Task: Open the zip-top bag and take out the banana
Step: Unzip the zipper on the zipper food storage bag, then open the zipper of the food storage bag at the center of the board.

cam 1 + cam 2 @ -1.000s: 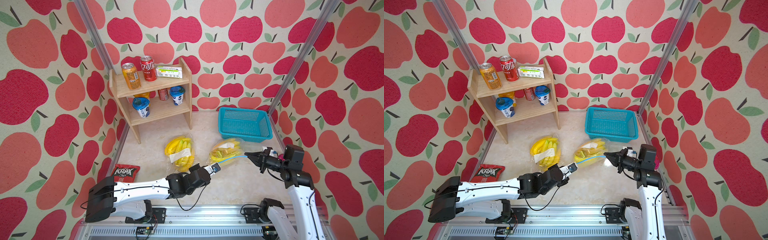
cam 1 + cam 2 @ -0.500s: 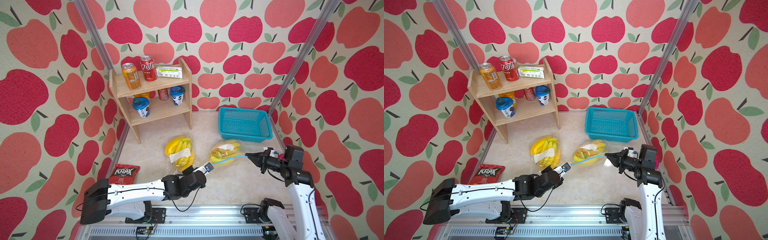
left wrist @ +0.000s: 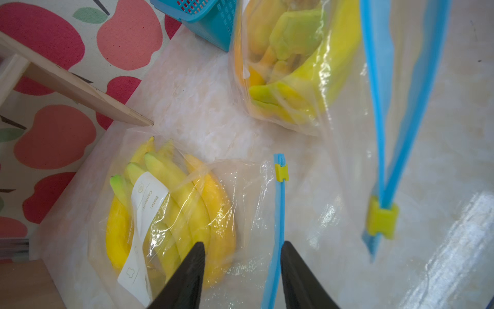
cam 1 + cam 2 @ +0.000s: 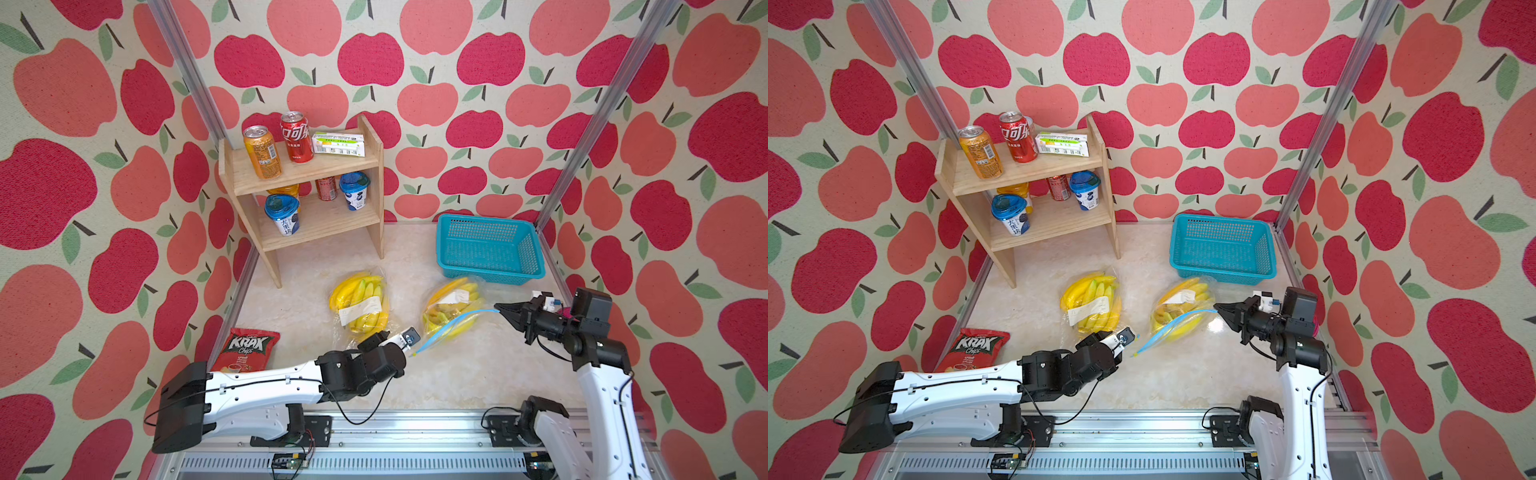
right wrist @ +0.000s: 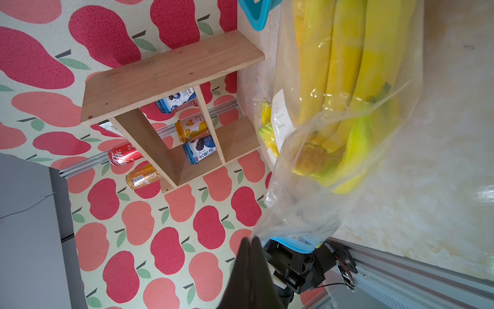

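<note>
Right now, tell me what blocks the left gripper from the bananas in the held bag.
Only the bag's own clear plastic: its blue zip strip is parted, the right gripper pinches one corner, and the left gripper stands open.

There are two zip-top bags (image 4: pixel 360 328) (image 4: pixel 469 320), each holding one bunch of bananas (image 4: pixel 353 293) (image 4: pixel 455 286), one blue basket (image 4: pixel 486 277), one red chip bag (image 4: pixel 248 347), one two-tier wooden shelf (image 4: pixel 376 199), three drink cans (image 4: pixel 262 151) (image 4: pixel 296 137) (image 4: pixel 326 188), two blue-lidded cups (image 4: pixel 283 214) (image 4: pixel 354 195), one orange jar (image 4: pixel 284 190) and one white-and-green box (image 4: pixel 338 144).

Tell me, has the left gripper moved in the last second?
Yes. The left gripper has drawn back from the blue basket, toward the chips bag.
</note>
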`<action>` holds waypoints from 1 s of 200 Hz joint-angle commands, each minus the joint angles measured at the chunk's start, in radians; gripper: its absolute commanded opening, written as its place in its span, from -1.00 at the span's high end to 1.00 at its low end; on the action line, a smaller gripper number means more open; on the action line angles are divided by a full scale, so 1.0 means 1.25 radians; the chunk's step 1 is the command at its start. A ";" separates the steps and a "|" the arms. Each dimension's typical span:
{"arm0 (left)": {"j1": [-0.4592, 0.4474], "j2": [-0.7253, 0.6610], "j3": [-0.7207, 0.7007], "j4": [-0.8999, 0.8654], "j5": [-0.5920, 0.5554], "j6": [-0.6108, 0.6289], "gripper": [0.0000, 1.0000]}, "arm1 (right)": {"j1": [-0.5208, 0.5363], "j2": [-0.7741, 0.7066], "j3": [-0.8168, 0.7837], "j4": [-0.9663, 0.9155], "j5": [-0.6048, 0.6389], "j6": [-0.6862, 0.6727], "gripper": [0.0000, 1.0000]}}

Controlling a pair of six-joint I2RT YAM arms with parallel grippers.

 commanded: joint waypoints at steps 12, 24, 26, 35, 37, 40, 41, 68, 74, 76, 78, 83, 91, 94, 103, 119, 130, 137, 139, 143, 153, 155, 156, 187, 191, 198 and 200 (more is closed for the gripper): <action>-0.002 0.015 0.043 0.011 0.066 0.042 -0.11 | -0.002 -0.004 0.017 -0.041 0.028 -0.096 1.00; -0.002 -0.003 0.053 0.022 0.094 0.058 -0.11 | -0.001 -0.013 0.009 -0.043 0.037 -0.097 1.00; -0.002 -0.006 0.053 0.025 0.100 0.061 -0.11 | -0.001 -0.014 0.006 -0.042 0.039 -0.097 1.00; -0.003 -0.023 0.055 0.041 0.138 0.078 -0.12 | -0.001 -0.016 -0.007 -0.028 0.041 -0.089 1.00; -0.001 -0.027 0.055 0.046 0.149 0.082 -0.13 | -0.001 -0.016 -0.011 -0.023 0.041 -0.088 1.00; -0.002 -0.030 0.055 0.053 0.165 0.087 -0.13 | -0.001 -0.017 -0.015 -0.017 0.041 -0.086 1.00; -0.002 -0.031 0.055 0.056 0.170 0.089 -0.13 | -0.001 -0.017 -0.017 -0.015 0.042 -0.086 1.00; -0.002 -0.019 0.082 0.121 0.285 0.111 -0.17 | 0.003 -0.017 -0.045 -0.014 0.053 -0.114 1.00; -0.002 0.000 0.096 0.123 0.302 0.108 -0.17 | 0.003 -0.021 -0.050 -0.017 0.056 -0.117 1.00; -0.001 0.006 0.100 0.123 0.307 0.107 -0.17 | 0.003 -0.023 -0.051 -0.017 0.056 -0.117 1.00; -0.001 0.014 0.108 0.122 0.310 0.106 -0.17 | 0.003 -0.024 -0.052 -0.016 0.055 -0.117 1.00; -0.002 0.034 0.120 0.118 0.317 0.105 -0.16 | 0.002 -0.029 -0.056 -0.012 0.054 -0.114 1.00; -0.002 0.066 0.141 0.104 0.321 0.104 -0.16 | 0.002 -0.038 -0.057 -0.010 0.050 -0.107 1.00; -0.001 0.078 0.149 0.099 0.321 0.103 -0.15 | 0.002 -0.041 -0.057 -0.008 0.050 -0.107 1.00; -0.002 0.109 0.166 0.092 0.332 0.097 -0.14 | 0.002 -0.045 -0.051 -0.011 0.050 -0.104 1.00; -0.002 0.138 0.177 0.105 0.384 0.074 -0.11 | 0.002 -0.042 -0.039 -0.015 0.049 -0.104 1.00; -0.002 0.146 0.170 0.121 0.397 0.056 -0.09 | 0.001 -0.039 -0.032 -0.011 0.046 -0.102 1.00; -0.002 0.148 0.162 0.130 0.385 0.050 -0.08 | 0.001 -0.039 -0.029 -0.008 0.042 -0.097 1.00; -0.002 0.148 0.160 0.131 0.381 0.049 -0.08 | 0.001 -0.038 -0.028 -0.007 0.041 -0.097 1.00; -0.002 0.148 0.155 0.132 0.374 0.049 -0.07 | 0.001 -0.037 -0.027 -0.005 0.040 -0.095 1.00; -0.001 0.143 0.146 0.137 0.369 0.048 -0.05 | 0.002 -0.036 -0.021 -0.003 0.037 -0.092 1.00; -0.002 0.142 0.145 0.139 0.370 0.047 -0.05 | 0.003 -0.036 -0.021 -0.003 0.036 -0.091 1.00; -0.001 0.141 0.144 0.140 0.371 0.047 -0.04 | 0.003 -0.036 -0.022 -0.004 0.036 -0.091 1.00; -0.001 0.166 0.149 0.166 0.393 0.046 0.13 | 0.002 -0.032 -0.007 0.005 0.031 -0.081 1.00; -0.001 0.175 0.154 0.163 0.392 0.044 0.16 | 0.002 -0.032 -0.005 0.004 0.032 -0.081 1.00; -0.002 0.194 0.162 0.159 0.389 0.038 0.18 | 0.003 -0.034 -0.004 0.001 0.032 -0.080 1.00; -0.002 0.198 0.165 0.159 0.387 0.036 0.18 | 0.003 -0.035 -0.003 -0.001 0.032 -0.080 1.00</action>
